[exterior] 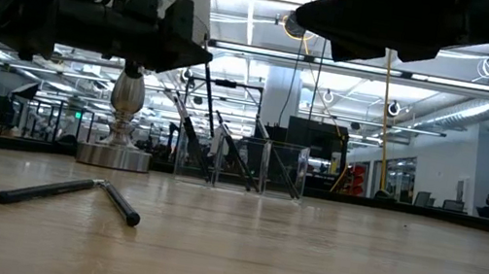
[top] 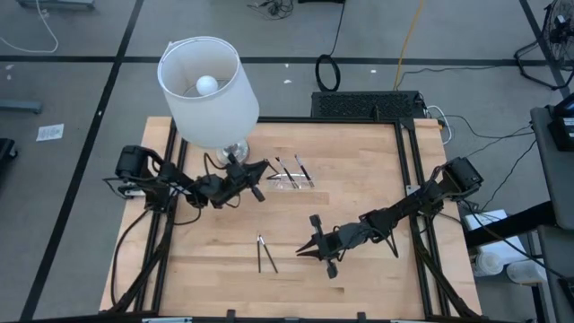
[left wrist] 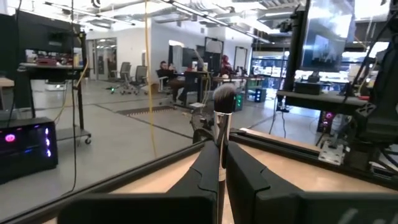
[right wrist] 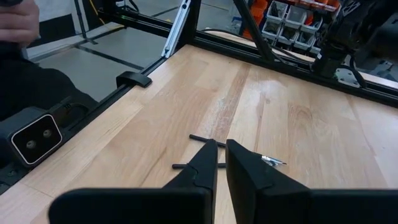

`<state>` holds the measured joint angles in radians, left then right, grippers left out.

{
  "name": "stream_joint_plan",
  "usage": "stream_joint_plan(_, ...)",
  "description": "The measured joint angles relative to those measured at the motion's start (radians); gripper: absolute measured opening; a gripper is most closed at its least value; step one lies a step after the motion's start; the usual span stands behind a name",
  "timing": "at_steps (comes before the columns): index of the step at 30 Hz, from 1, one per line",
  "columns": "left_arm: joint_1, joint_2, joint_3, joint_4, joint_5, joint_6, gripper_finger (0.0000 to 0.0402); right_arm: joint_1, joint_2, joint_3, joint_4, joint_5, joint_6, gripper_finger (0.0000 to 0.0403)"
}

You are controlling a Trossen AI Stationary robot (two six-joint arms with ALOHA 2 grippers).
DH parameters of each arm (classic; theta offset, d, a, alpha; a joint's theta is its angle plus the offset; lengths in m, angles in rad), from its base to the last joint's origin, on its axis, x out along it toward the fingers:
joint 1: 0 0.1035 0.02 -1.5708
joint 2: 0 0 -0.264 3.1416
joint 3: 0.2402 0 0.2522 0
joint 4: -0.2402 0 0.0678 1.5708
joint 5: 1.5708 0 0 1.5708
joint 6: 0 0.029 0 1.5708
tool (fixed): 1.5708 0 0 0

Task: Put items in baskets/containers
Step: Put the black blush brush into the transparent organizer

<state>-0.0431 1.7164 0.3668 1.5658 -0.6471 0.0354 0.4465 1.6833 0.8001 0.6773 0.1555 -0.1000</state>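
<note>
Bright overhead lighting; soft shadows; wrist views' near fingers (left wrist: 205,180) perhaps slightly blurred.

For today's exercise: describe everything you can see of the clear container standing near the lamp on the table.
The small transparent rectangular container looks like clear plastic with thin upright walls, open at the top. It stands on the pale wooden table, just right of the lamp's shiny metal base and apart from it. Several thin dark sticks lean slanted inside it. From above it is nearly invisible; mostly the sticks show. No gripper touches it.
</note>
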Motion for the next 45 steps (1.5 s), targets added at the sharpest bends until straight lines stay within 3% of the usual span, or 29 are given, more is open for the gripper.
stream_joint_plan(11,0.0,0.001,0.0,-0.069,-0.079,-0.075,0.0009,0.0,0.0,0.0,-0.001,0.0,0.003,0.0018)
stream_joint_plan(23,-0.003,0.003,0.0,-0.108,-0.095,-0.143,0.0009,0.0,0.0,0.0,0.0,0.0,0.003,0.0018)
stream_joint_plan(36,-0.032,0.168,0.101,-0.092,-0.095,-0.139,0.001,0.0,0.0,0.0,0.007,0.0,0.006,0.0018)
stream_joint_plan(45,-0.038,0.186,0.123,-0.094,-0.122,-0.127,0.002,0.0,0.0,0.0,-0.001,0.0,0.011,0.0018)
